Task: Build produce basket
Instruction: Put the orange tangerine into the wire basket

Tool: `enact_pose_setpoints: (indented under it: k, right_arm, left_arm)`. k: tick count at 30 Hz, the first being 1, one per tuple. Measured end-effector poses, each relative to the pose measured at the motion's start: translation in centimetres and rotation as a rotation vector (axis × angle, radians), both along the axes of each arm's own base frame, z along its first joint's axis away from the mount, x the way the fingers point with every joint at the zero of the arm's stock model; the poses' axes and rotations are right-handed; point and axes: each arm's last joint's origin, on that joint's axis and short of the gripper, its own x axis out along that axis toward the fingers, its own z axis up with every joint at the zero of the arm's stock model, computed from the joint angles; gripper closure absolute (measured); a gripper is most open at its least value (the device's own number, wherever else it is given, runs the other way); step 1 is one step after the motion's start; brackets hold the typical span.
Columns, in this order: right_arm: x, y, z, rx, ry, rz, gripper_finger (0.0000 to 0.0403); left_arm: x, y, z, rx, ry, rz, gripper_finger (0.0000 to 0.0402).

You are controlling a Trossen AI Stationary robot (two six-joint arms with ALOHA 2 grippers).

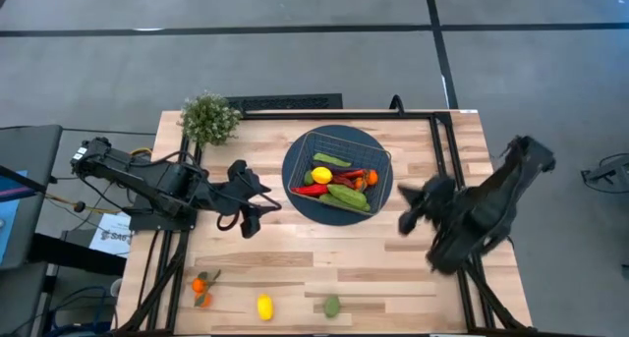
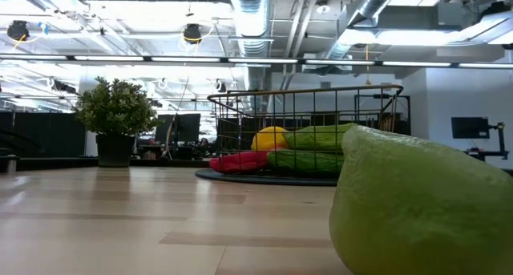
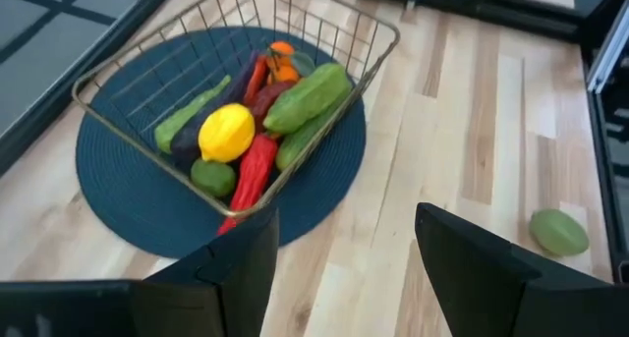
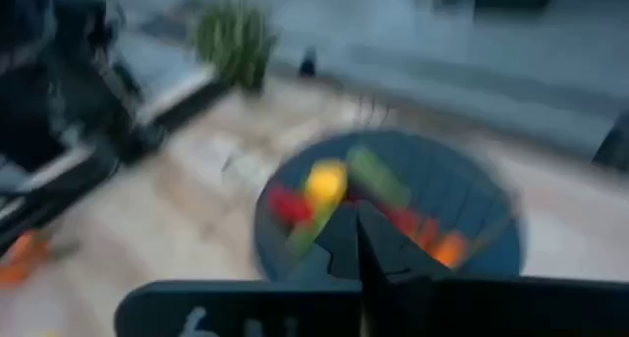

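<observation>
Left arm: the left gripper hovers over the pale wooden tabletop, just left of the round dark blue mat; its fingers stand well apart and hold nothing.
Loose produce, near edge: two small oranges, one yellow lemon and one green lime lie well apart from the basket.
Basket: the shallow dark wire basket sits on the mat, already holding a lemon, green cucumbers, a red pepper and more.
Right arm: the right gripper moves fast just right of the mat, fingers shut and empty.
Step in hand: probably drawing the empty right arm back to rest.
Technique: descend vertically over the piece, straddle its narrow axis, close gently; round fruit may roll.
Release: low, over a bare patch of grid.
</observation>
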Motion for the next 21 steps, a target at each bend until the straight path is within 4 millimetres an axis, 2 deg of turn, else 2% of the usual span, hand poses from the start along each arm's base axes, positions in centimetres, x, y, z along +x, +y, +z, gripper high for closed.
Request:
enact_pose_setpoints:
  k: [5,10,15,21]
  right_arm:
    - [-3.6,-3.6,1.9,-0.074,-0.093,0.055,0.0403]
    - [-6.4,-5.7,3.5,-0.06,-0.154,0.184,0.0403]
    - [-7.3,-6.6,4.6,-0.053,-0.202,0.416,0.0403]
    - [-6.2,-7.3,4.8,-0.17,-0.39,0.732,0.0403]
  left_arm:
    - [0.3,-0.1,0.4,-0.006,-0.053,-0.007,0.0176]
    - [0.6,-0.1,0.7,-0.003,-0.095,0.009,0.0176]
    - [0.6,-0.1,0.8,0.009,-0.107,0.028,0.0176]
    - [0.7,0.0,1.0,0.02,-0.134,0.052,0.0176]
